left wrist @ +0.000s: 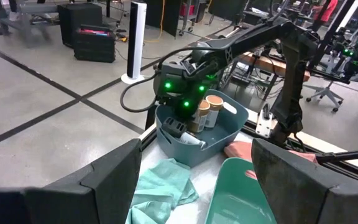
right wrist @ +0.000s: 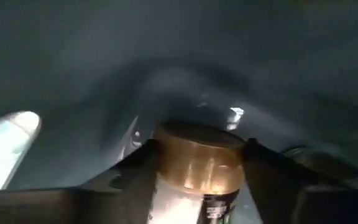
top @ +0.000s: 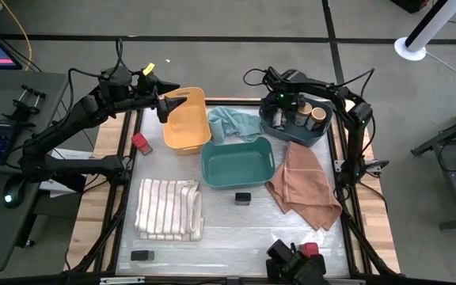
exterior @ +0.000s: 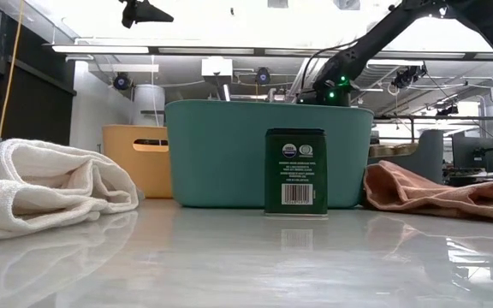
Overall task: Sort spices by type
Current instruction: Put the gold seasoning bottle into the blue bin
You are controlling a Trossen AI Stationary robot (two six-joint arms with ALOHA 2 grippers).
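We see the right gripper (top: 280,111) lowered into the slate-blue bin (top: 319,134) at the far right of the table, its fingers (right wrist: 135,177) closed on either side of a tan-lidded round jar (right wrist: 197,155). This jar lies on its side, and its lower body and label are cut off in the right wrist view. Two more tan-lidded jars (top: 311,113) stand upright beside it in the same bin; in the left wrist view the gripper body partly hides them.

The left gripper (top: 161,105) hovers over the yellow bin (top: 187,136) with its fingers (left wrist: 114,180) spread wide and nothing between them.

A black tin (exterior: 295,172) stands upright on end just in front of the teal bin (exterior: 221,154), its long axis vertical. A barcode and two round seals face the low camera, but we cannot read its fine print.

A second flat black tin (top: 141,255) lies near the front left edge, by the striped cloth (top: 169,209). One red-topped jar (top: 141,142) sits left of the yellow bin. Another red-topped jar (top: 310,249) sits at the front edge, partly hidden by dark equipment.
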